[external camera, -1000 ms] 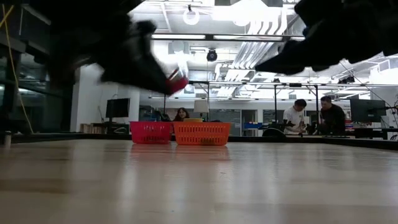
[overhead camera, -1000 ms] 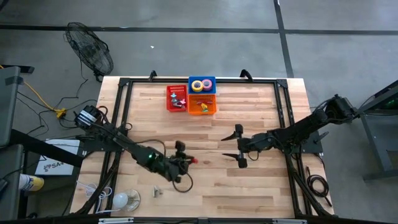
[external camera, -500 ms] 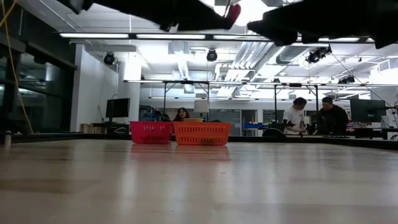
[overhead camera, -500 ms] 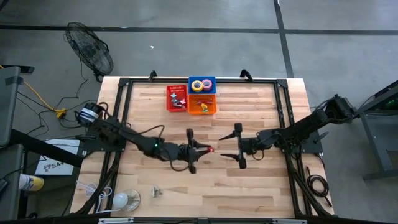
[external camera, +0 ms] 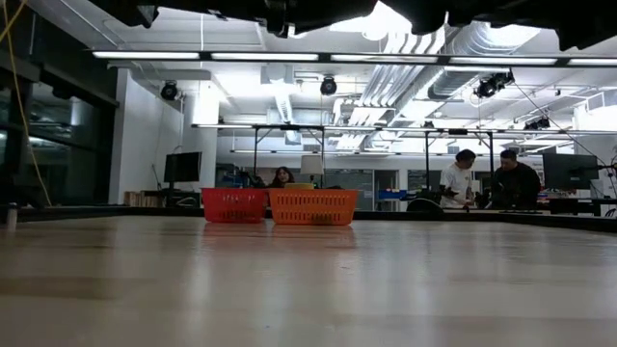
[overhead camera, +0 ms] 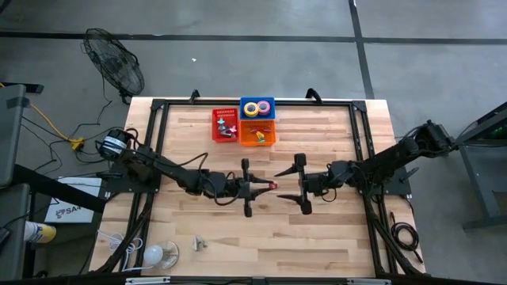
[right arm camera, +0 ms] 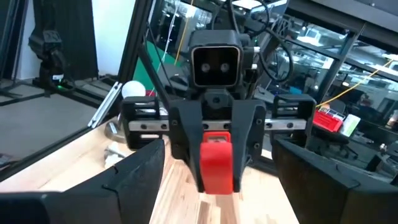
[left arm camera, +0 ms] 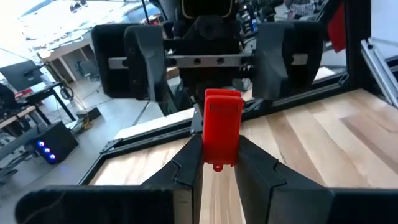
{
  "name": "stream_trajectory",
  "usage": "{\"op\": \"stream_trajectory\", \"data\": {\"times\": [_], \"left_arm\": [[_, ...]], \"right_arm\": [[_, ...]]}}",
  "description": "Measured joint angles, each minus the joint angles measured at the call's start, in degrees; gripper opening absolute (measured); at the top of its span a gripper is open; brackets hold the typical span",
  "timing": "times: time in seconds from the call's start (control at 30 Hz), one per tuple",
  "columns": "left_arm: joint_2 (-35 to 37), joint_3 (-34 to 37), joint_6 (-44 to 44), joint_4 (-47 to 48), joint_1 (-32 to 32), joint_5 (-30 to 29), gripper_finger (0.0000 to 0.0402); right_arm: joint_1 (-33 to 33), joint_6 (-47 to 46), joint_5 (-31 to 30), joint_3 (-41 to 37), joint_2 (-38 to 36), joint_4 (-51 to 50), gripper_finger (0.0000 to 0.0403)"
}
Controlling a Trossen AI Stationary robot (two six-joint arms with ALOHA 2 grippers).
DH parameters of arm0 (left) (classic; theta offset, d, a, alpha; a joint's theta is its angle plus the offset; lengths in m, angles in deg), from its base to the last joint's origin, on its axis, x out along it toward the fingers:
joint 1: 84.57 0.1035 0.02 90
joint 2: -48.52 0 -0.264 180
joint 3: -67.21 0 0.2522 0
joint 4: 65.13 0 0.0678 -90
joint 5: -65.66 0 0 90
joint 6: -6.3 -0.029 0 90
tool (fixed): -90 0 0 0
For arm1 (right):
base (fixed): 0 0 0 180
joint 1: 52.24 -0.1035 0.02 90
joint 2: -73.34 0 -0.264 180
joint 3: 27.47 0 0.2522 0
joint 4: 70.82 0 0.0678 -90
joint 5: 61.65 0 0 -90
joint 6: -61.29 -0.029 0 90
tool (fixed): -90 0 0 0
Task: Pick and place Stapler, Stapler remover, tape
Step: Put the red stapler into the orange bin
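My left gripper (overhead camera: 264, 188) hovers over the table's middle, shut on a small red stapler (overhead camera: 272, 186). In the left wrist view the stapler (left arm camera: 222, 124) sticks out forward from between the fingers. My right gripper (overhead camera: 280, 185) faces it from the table's right, open wide, one fingertip on either side of the stapler's free end and not touching it. The right wrist view shows the stapler (right arm camera: 216, 163) end-on between my own spread fingers. Yellow and pink tape rolls (overhead camera: 257, 108) lie in the blue bin. My left gripper pinches the red stapler between its two fingers, which close on the stapler's rear part (left arm camera: 217, 160). The fingers come level from the table's left and lie along the stapler. It is lifted clear of the table and points at my right gripper.
A red bin (overhead camera: 225, 125), an orange bin (overhead camera: 258, 133) and a blue bin (overhead camera: 258, 101) stand at the far edge. A small metal piece (overhead camera: 198, 244) and a white bulb (overhead camera: 154, 254) lie near the left near corner. People stand in the room beyond (external camera: 463, 178).
My left gripper has carried the red stapler up and toward the table's right, from the near-left area to the middle, and has turned level, pointing at the right gripper. My right gripper has edged left toward it, staying open.
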Motion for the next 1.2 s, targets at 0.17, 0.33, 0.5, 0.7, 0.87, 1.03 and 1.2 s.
{"op": "stream_trajectory", "data": {"times": [0.17,0.33,0.5,0.7,0.87,1.03,1.2], "left_arm": [[0.05,0.00,-1.33,-2.68,-0.02,0.15,0.0065],[0.07,-0.01,-1.53,-2.62,-0.02,0.10,0.0065],[0.07,-0.02,-1.54,-2.57,-0.02,0.06,0.0065],[0.07,-0.02,-1.52,-2.57,-0.02,0.32,0.0065],[0.07,-0.02,-1.52,-2.55,-0.02,0.42,0.0065],[0.07,-0.02,-1.52,-2.53,-0.02,0.43,0.0065],[0.07,-0.04,-1.52,-2.42,-0.02,0.44,0.0065]], "right_arm": [[1.43,-0.24,1.49,0.94,1.30,0.71,0.0288],[1.65,-0.02,2.96,2.10,3.62,2.51,0.0288],[1.60,-0.01,3.45,2.97,4.47,2.74,0.0288],[1.55,-0.02,3.38,3.02,4.48,2.63,0.0256],[1.55,-0.02,3.12,3.02,4.48,2.63,0.0213],[1.55,-0.02,3.10,3.02,4.48,2.63,0.0179],[1.55,-0.02,2.97,3.02,4.48,2.63,0.0150]]}}
